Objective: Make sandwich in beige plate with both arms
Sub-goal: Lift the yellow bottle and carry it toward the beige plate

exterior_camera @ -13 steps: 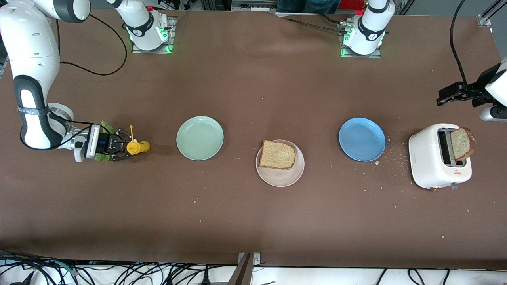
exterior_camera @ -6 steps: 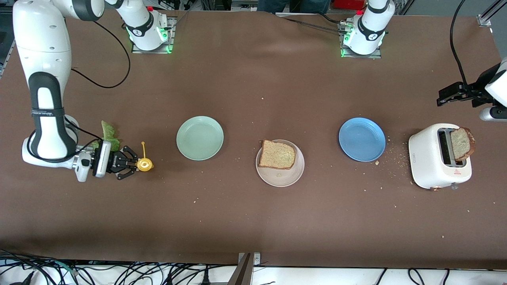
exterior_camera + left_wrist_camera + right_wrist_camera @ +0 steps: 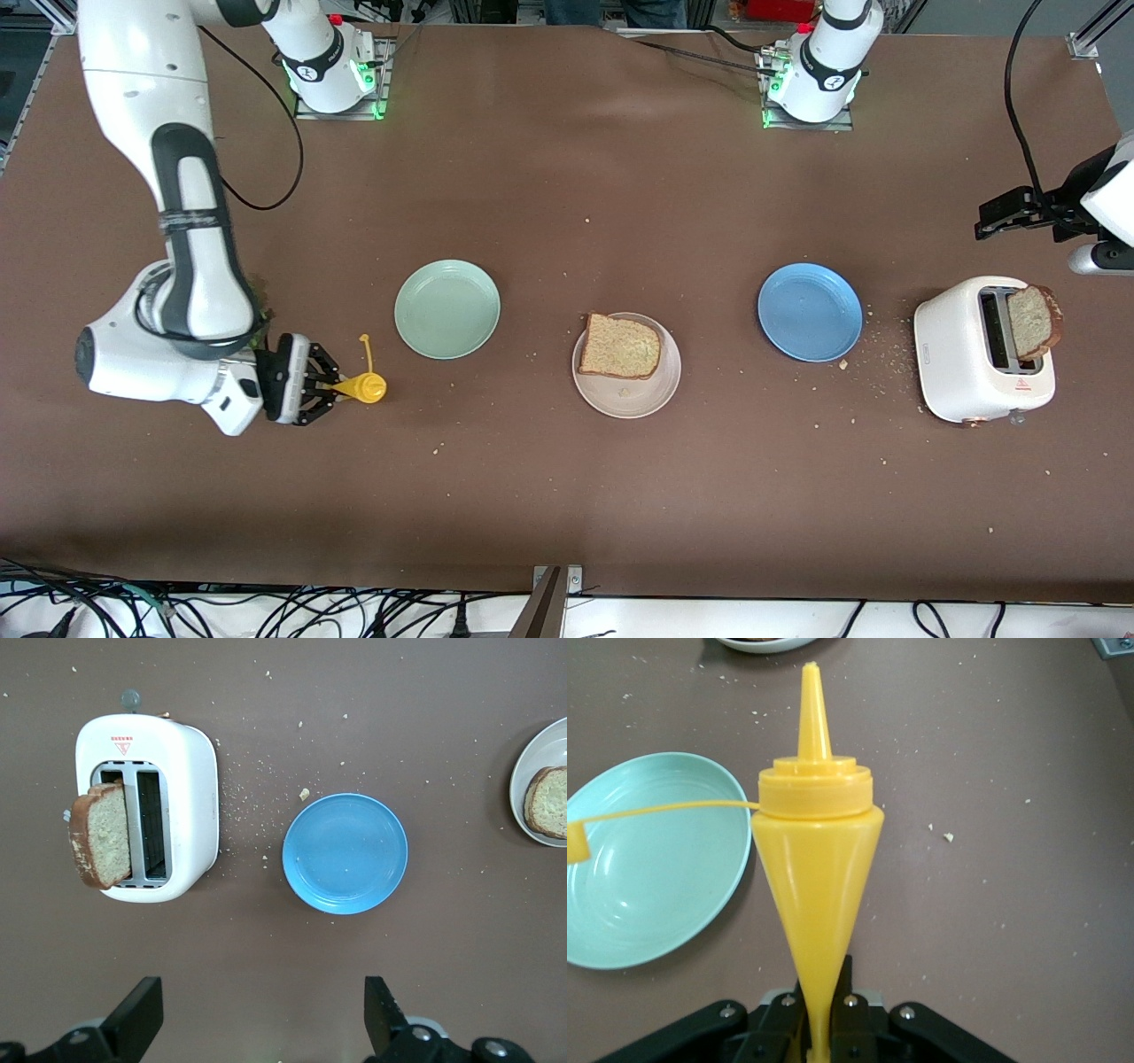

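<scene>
I see the right gripper [image 3: 330, 388] clamped on a yellow sauce bottle [image 3: 361, 386] beside the green plate [image 3: 447, 309], the left gripper [image 3: 261, 1028] waiting wide open above the table by the toaster [image 3: 982, 351], and one bread slice [image 3: 620, 346] on the beige plate [image 3: 627, 397].

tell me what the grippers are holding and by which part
The right gripper is shut on the yellow squeeze bottle, pinching its narrow bottom end. The left gripper is open and holds nothing.

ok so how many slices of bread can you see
2. One slice lies on the beige plate at the middle of the table. The other slice stands in the toaster at the left arm's end. None other shows.
</scene>
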Available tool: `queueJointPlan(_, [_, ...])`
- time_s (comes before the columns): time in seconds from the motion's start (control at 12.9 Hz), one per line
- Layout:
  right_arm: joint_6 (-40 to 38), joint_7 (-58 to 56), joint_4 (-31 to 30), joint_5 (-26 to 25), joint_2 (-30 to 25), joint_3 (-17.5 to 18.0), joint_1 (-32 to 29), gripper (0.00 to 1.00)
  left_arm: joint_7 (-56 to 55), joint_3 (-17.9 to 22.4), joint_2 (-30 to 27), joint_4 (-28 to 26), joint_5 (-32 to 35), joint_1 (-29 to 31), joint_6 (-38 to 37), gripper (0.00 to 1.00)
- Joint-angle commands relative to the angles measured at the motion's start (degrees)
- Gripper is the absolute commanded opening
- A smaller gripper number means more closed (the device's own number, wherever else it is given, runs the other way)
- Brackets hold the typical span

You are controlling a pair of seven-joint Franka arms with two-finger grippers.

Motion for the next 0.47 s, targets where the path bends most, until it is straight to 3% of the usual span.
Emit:
queueJointPlan(0.0, [0.6, 12.8, 5.3, -12.2, -0.1, -0.8, 5.7, 0.0, -0.3, 0.1, -0.4, -0.7, -1.5, 0.2, 0.8, 1.0])
queueJointPlan(0.39, [1.7, 40.9, 9.5, -36.4, 0.4, -0.8, 17.6, 0.0, -0.3, 0.1, -0.2, -0.8, -1.5, 0.2, 0.8, 1.0])
